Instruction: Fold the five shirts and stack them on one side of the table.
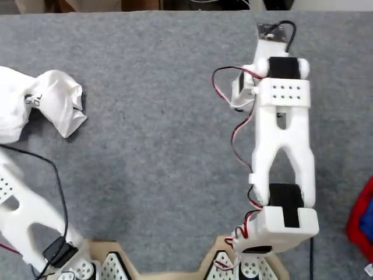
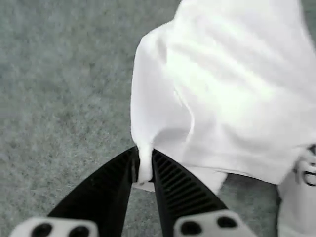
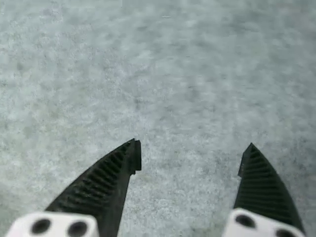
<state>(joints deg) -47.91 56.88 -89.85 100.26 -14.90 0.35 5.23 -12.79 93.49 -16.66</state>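
A crumpled white shirt (image 1: pixel 44 102) lies bunched at the table's left edge. In the left wrist view my left gripper (image 2: pixel 144 167) is shut on a pinched fold of this white shirt (image 2: pixel 222 84), and the cloth hangs from its black fingers (image 2: pixel 170 185) above the grey table. The left arm (image 1: pixel 26 213) comes in from the near left corner. My right arm (image 1: pixel 282 134) stretches toward the far side of the table, right of centre. My right gripper (image 3: pixel 190 158) is open over bare grey felt (image 3: pixel 163 74) with nothing between its fingers.
A red and blue piece of cloth (image 1: pixel 362 219) shows at the right edge of the table. Grey felt (image 1: pixel 157 134) covers the table between the two arms. Red and black cables (image 1: pixel 236 134) run along the right arm.
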